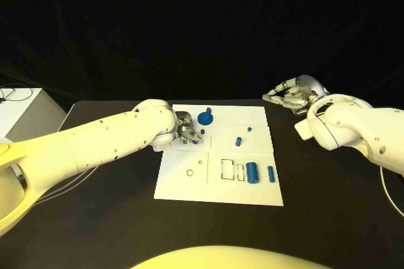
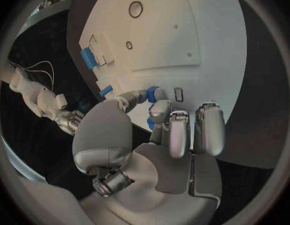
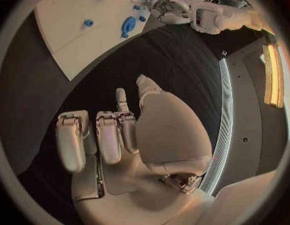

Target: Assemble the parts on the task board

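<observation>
Black table [image 1: 337, 199], white task board [image 1: 181, 187] at centre. Left hand [image 1: 188, 132] at the board's ten o'clock, pinching a small blue part [image 2: 151, 94]. Right hand [image 1: 291, 95] off the board at two o'clock, fingers curled in, holding nothing. Further blue parts [image 1: 253, 171] at four o'clock.

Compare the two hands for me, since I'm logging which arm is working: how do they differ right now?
The left hand is down on the task board among the blue parts; the right hand hangs off the board's far right corner. The left hand's fingertips touch a blue part; the right hand's fingers curl on nothing. Both are silver.
</observation>
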